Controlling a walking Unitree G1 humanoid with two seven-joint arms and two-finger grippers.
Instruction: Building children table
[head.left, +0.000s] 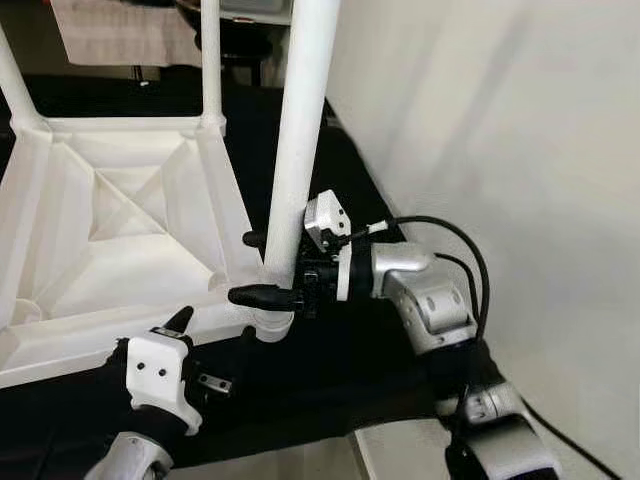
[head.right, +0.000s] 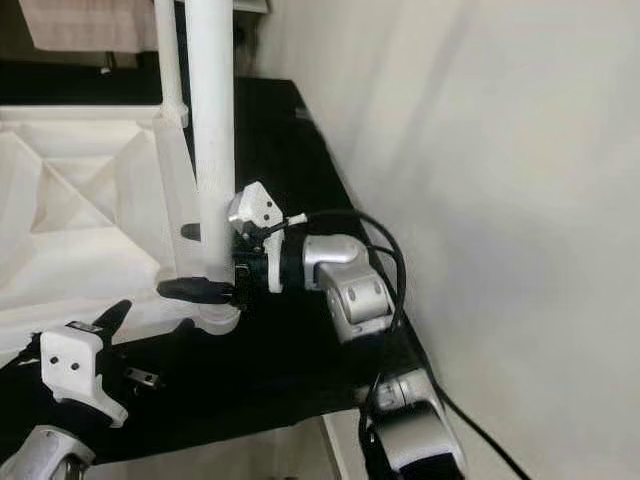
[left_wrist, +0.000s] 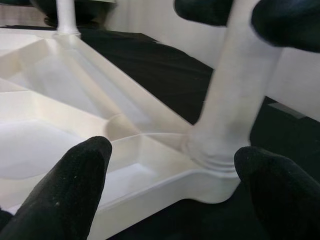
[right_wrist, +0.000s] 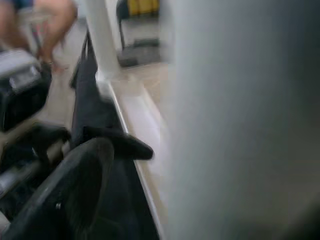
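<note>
The white plastic tabletop (head.left: 110, 240) lies upside down on a black cloth (head.left: 340, 360), ribbed underside facing up. Three white legs stand upright in its corner sockets: the near leg (head.left: 300, 150) at the corner closest to the robot's right, a second leg (head.left: 211, 60) at the far corner, and a third leg (head.left: 12, 80) at the far left. The right hand (head.left: 262, 268) is open around the near leg just above its socket, one black finger on each side of the tube, wrist horizontal. The left hand (head.left: 180, 335) sits low, just in front of the tabletop's near edge, fingers spread and grasping nothing; in the left wrist view its fingers (left_wrist: 75, 185) frame the near corner and socket collar (left_wrist: 215, 155). A pale wall (head.left: 500, 130) rises close on the right.
</note>
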